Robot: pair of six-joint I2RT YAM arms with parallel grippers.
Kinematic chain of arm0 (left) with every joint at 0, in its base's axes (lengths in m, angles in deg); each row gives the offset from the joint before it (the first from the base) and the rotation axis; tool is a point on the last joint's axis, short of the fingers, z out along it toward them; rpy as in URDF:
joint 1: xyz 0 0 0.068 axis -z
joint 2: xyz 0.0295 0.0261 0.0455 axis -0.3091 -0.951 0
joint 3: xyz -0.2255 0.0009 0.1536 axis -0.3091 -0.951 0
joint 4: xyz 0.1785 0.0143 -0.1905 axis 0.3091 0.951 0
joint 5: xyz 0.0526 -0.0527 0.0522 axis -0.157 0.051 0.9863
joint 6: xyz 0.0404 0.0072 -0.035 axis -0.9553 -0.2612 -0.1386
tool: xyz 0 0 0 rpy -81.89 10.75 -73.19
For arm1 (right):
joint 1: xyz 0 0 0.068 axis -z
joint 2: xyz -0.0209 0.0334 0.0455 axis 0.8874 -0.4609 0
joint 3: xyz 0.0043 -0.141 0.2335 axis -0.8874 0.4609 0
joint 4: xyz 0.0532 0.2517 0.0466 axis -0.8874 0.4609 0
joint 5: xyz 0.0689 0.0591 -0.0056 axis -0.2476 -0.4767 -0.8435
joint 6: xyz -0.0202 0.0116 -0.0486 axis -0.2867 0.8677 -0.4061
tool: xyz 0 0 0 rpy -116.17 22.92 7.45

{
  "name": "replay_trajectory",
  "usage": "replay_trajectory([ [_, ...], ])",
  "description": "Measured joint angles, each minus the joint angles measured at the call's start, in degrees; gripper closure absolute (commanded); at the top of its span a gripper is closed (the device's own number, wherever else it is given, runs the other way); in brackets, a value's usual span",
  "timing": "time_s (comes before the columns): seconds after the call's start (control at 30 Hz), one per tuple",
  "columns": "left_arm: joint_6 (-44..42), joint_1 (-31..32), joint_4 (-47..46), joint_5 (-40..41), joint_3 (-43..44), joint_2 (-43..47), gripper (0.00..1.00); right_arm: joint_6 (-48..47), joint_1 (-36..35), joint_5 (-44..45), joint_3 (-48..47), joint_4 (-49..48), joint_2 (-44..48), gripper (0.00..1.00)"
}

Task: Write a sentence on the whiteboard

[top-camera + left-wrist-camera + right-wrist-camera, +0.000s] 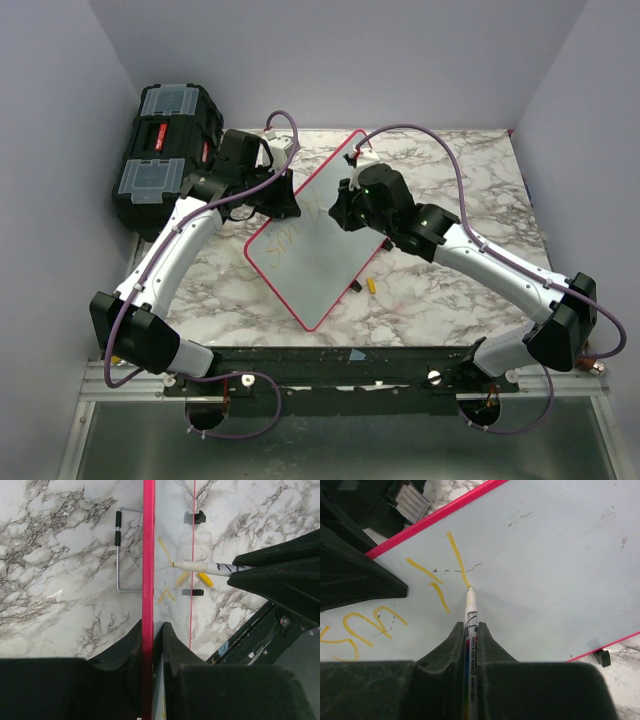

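So the right claw [470, 630] is pinching a whiteboard marker [470, 611] between its two fingers. The barrel runs straight out ahead of the claw and the tip sits right on the end of a long yellow stroke. The whiteboard [545, 570] fills nearly everything ahead of that claw, and its pink frame cuts across the far side. The sentence [439, 598] is only a handful of yellow-orange marks so far. There are a few strokes just ahead and to the left of the tip, and some curvier letters further off to the claw's left that I can't really read. The left claw [151, 630] is pressed together on the board's pink edge, with the frame running straight out between its fingers. From its camera the marker comes in from the right, just past the fingers. Off to that claw's left a bent metal wire with black sleeves [118, 536] sits against the marble table [450, 170]. A black toolbox [165, 155] is behind the left claw, on the side away from the board. A small yellow bit [372, 285] lies on the table just beside the board's near edge, back towards the right arm's base.
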Motion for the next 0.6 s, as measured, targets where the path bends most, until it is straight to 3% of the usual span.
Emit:
replay_trajectory([
  [0.6,0.0,1.1,0.5,1.2,1.1,-0.1,1.0,-0.9,0.0,3.7,-1.0,2.2,-0.1,0.99],
])
